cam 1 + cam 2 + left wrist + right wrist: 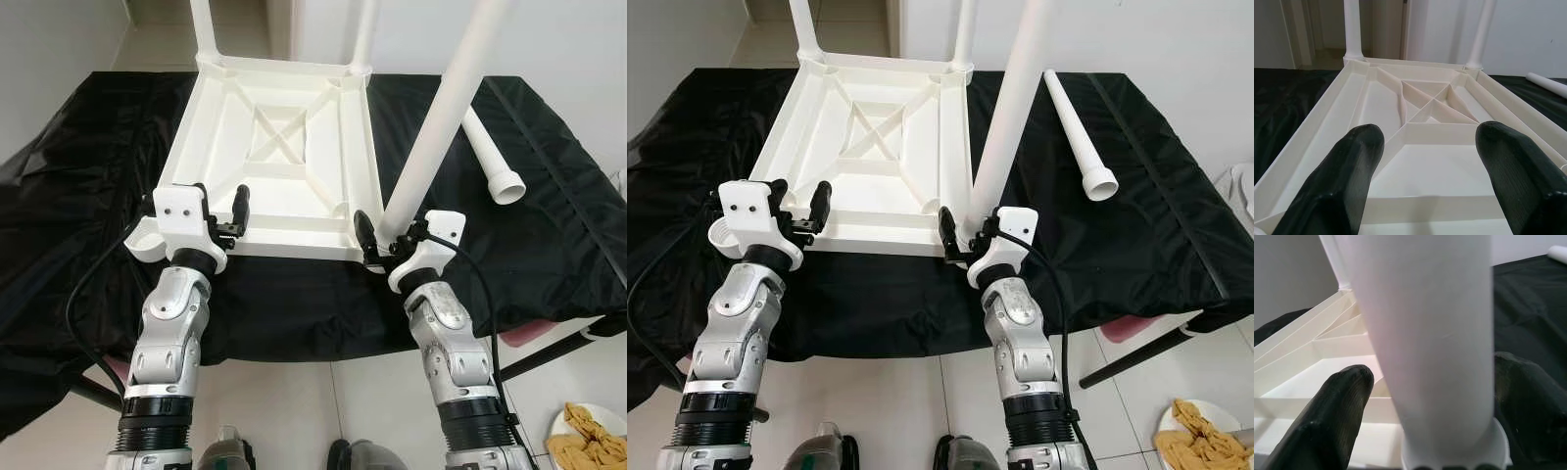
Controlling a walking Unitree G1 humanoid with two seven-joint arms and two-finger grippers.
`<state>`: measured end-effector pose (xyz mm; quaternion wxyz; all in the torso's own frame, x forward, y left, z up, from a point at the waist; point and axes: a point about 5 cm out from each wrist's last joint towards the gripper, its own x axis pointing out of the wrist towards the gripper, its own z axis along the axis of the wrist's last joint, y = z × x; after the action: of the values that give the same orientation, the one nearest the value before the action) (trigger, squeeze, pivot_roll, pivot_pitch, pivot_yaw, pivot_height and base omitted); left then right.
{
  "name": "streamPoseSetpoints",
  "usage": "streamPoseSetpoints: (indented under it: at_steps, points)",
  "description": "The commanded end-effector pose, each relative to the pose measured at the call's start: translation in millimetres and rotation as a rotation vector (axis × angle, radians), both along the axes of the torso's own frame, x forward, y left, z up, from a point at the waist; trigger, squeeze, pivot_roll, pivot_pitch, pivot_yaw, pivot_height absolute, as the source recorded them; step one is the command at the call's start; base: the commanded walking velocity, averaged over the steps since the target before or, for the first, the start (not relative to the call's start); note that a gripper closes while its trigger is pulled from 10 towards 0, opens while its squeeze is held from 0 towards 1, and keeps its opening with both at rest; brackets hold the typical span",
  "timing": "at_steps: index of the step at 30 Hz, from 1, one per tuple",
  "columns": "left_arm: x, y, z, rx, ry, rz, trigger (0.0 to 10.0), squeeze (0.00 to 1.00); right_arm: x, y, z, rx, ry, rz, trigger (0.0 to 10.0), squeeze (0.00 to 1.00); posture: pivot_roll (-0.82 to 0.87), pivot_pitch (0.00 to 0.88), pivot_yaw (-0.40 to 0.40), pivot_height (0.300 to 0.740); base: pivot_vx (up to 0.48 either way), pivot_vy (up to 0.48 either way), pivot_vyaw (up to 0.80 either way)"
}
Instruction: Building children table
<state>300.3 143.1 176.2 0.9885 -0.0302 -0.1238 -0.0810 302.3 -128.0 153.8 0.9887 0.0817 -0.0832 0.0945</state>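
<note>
Black cloth (549, 235) covers work surface; white tabletop (284, 147) lies upside down on it, ribs up. Two far legs (204, 27) stand in far corner sockets. Third leg (446, 108) upright at near right corner, right gripper (380, 238) open around its base; judged being seated, not confirmed locked. Fourth leg (490, 157) lies loose on cloth, just right of tabletop. Near left corner socket judged unfilled. Left gripper (223, 211) spread wide, empty, over near left edge. Yellow rag on plate (588, 436) on floor, well apart; nothing blocks loose leg.
</note>
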Motion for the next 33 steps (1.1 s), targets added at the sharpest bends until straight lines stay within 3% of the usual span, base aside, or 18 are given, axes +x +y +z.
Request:
streamPoseSetpoints:
  at_steps: [1,2,3,7,8,14,16,27,31,33]
  points:
    - [0.2,-3.9,-5.0,0.004,0.026,-0.049,10.0,0.00,-1.6,-2.5,0.5,-0.002,-0.003,-0.018,10.0,1.00,0.04,0.076,-0.028,0.740,0.000,0.000,0.00]
    - [0.3,-4.6,-4.8,0.007,0.025,-0.070,10.0,0.00,-1.6,-3.4,1.7,0.005,-0.009,-0.023,10.0,1.00,0.03,0.076,-0.027,0.740,0.000,0.000,0.00]
    - [0.4,-5.1,-4.3,0.015,0.023,-0.098,10.0,0.00,-2.1,-3.7,3.0,0.010,-0.016,-0.018,10.0,0.00,0.03,0.075,-0.027,0.740,0.000,0.000,0.00]
    - [-0.2,-5.7,-4.9,0.032,0.030,-0.179,10.0,0.00,-2.4,-4.7,2.8,0.006,-0.020,-0.007,10.0,0.00,0.03,0.076,-0.023,0.740,0.000,0.000,0.00]
    - [-3.5,-8.1,-8.3,0.063,0.047,-0.267,10.0,0.00,-1.2,-8.1,-0.4,0.000,-0.011,-0.007,10.0,0.00,0.03,0.076,-0.019,0.740,0.000,0.000,0.00]
    - [-9.0,-8.9,-10.5,0.082,0.050,-0.347,10.0,0.00,1.1,-14.3,-4.8,-0.013,0.003,-0.025,10.0,0.00,0.03,0.077,-0.015,0.740,0.000,0.000,0.00]
    - [-19.6,-11.4,-8.1,0.086,0.044,-0.446,10.0,0.00,1.2,-18.0,-7.2,-0.018,0.009,-0.036,10.0,0.00,0.03,0.079,-0.010,0.740,0.000,0.000,0.00]
    - [-33.6,-13.1,-8.0,0.129,0.087,-0.596,10.0,0.00,0.6,-20.6,-10.2,-0.025,0.015,-0.038,10.0,0.00,0.04,0.082,-0.003,0.740,0.000,0.000,0.00]
    - [-41.6,-19.2,-14.1,0.142,0.130,-0.672,10.0,0.00,0.2,-21.8,-11.7,-0.027,0.017,-0.042,10.0,0.00,0.04,0.082,-0.002,0.740,0.000,0.000,0.00]
    - [-52.2,-32.3,-18.4,0.135,0.164,-0.754,10.0,0.00,0.1,-22.6,-13.2,-0.030,0.020,-0.043,10.0,0.00,0.04,0.080,-0.002,0.740,0.000,0.000,0.00]
